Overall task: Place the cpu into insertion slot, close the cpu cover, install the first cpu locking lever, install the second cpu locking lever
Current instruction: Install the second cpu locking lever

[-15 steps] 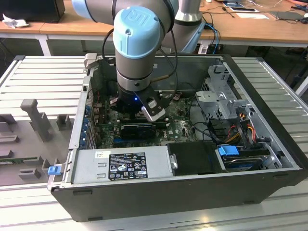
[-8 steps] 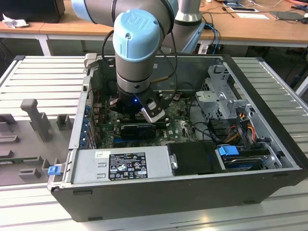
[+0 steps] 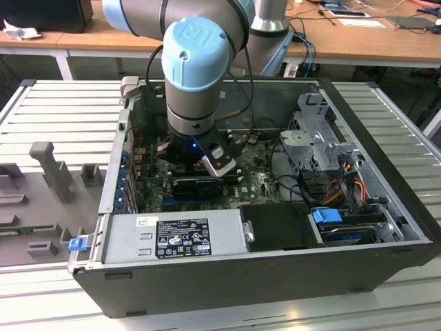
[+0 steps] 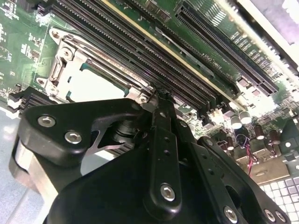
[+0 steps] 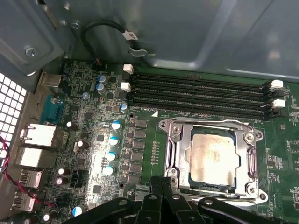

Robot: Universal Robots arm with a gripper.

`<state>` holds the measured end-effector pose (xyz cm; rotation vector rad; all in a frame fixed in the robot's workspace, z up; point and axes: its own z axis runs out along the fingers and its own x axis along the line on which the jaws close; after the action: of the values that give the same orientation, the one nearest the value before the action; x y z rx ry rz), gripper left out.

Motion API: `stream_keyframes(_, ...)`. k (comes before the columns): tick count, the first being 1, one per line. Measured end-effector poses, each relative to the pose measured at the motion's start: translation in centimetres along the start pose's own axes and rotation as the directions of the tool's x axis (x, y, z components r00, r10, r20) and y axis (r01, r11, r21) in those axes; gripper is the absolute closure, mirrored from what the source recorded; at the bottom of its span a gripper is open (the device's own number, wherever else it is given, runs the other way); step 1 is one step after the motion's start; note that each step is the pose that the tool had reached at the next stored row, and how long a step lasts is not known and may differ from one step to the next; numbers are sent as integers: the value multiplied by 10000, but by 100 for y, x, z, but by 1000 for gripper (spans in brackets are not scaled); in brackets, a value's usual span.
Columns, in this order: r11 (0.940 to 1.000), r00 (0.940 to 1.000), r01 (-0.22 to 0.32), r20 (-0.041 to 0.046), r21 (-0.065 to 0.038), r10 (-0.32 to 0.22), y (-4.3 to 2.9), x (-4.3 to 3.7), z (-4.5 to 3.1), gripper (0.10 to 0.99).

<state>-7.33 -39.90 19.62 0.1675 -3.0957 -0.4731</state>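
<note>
Inside the open computer case (image 3: pixel 227 276) on the ribbed counter (image 3: pixel 62 110), I had the arm lowered over the green motherboard (image 5: pixel 93 107), its tool (image 5: pixel 161 184) poised at the edge of the insertion slot (image 5: pixel 174 154). In the first wrist view the cpu (image 5: pixel 215 156) already lay flat in the socket, its dull silver face framed by the cpu cover (image 5: pixel 250 163), which appeared to be folded down around it. The black linkages of the tool met in a tight cluster just beside the socket's near rim, the tips looking drawn together with nothing between them, though I could not say whether they touched the metal. In the second wrist view the same tool (image 4: pixel 156 95) tapered to a point by a corner of the socket frame (image 4: pixel 70 60), next to the long black memory slots (image 4: pixel 140 51). I judged seating and cover done, and the work now at the locking levers; I could not make out either lever plainly. Any next move would have called for a fine, low push along the socket's edge, clear of the memory slots.
</note>
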Motion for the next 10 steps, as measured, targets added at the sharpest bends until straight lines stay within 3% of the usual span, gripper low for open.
stream_keyframes(10,10000,10000,50,-5,-77,-50,4,19,-4,980)
